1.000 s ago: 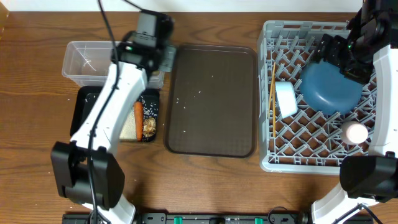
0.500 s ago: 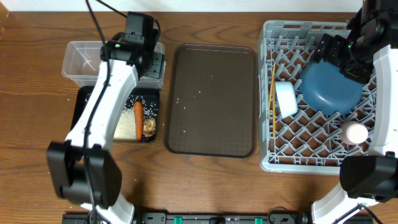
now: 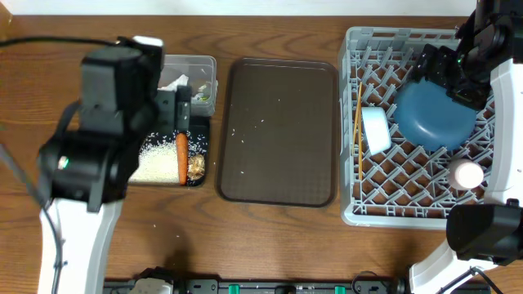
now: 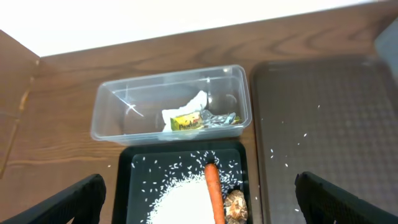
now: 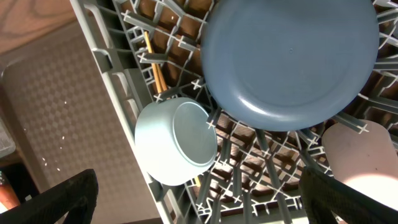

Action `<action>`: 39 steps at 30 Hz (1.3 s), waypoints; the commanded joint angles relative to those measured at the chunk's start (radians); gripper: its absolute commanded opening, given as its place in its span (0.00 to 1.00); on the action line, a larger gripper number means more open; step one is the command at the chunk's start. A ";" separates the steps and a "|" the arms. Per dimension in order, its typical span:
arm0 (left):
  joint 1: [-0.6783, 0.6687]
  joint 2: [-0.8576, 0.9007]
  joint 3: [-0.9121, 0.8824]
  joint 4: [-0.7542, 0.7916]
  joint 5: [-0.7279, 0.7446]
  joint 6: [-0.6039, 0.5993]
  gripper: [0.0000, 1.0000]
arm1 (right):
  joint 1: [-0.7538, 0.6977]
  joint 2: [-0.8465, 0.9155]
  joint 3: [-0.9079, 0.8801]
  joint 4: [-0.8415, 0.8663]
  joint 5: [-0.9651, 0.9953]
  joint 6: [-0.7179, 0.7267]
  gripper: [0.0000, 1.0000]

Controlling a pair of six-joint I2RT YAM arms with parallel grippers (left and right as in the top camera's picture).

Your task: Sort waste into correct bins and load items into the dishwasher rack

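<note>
Now that the left arm has lifted high off the bins and drawn back toward the left within the last second, the clear plastic tub (image 4: 137, 106) is uncovered. The white paper napkin (image 4: 186, 106), yellow-green wrapper (image 4: 185, 122) and crumpled silver foil (image 4: 221, 118) lie together toward its right end. The left gripper (image 4: 200, 183) hangs spread wide and empty above the black tray (image 4: 127, 183), where the rice heap (image 4: 183, 202), carrot (image 4: 214, 193) and brown food lump (image 4: 236, 205) sit. The right gripper (image 5: 199, 177) has not moved: fingers apart, holding nothing, it waits over the dishwasher rack (image 3: 347, 188), which holds the dark-blue plate (image 5: 289, 59), white bowl (image 5: 177, 143), chopsticks (image 3: 358, 131) and 1 pink cup (image 3: 468, 174); I cannot find the 2nd cup. The sorting looks nearly done, with only a few loose grains left on the dark brown serving tray (image 3: 278, 163). Tub and black tray touch along their long sides, the serving tray lies just beside them, and the bare table (image 3: 270, 237) in front leaves room to move.
</note>
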 commanded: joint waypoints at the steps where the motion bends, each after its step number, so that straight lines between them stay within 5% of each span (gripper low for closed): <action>1: 0.005 -0.035 0.009 -0.007 -0.005 -0.005 0.98 | -0.001 0.004 0.001 0.000 0.003 -0.004 0.99; 18: 0.005 -0.069 0.009 -0.008 -0.005 -0.005 0.98 | 0.007 -0.001 0.001 0.000 0.004 -0.004 0.99; 25: 0.005 -0.069 0.009 -0.008 -0.005 -0.005 0.98 | 0.206 -0.151 0.001 0.011 0.031 -0.023 0.99; 32: 0.005 -0.069 0.009 -0.008 -0.005 -0.005 0.98 | 0.486 -0.306 -0.001 0.218 0.487 -0.130 0.99; 39: 0.005 -0.069 0.009 -0.008 -0.005 -0.005 0.98 | 0.513 -0.442 -0.166 0.513 0.478 -0.222 0.99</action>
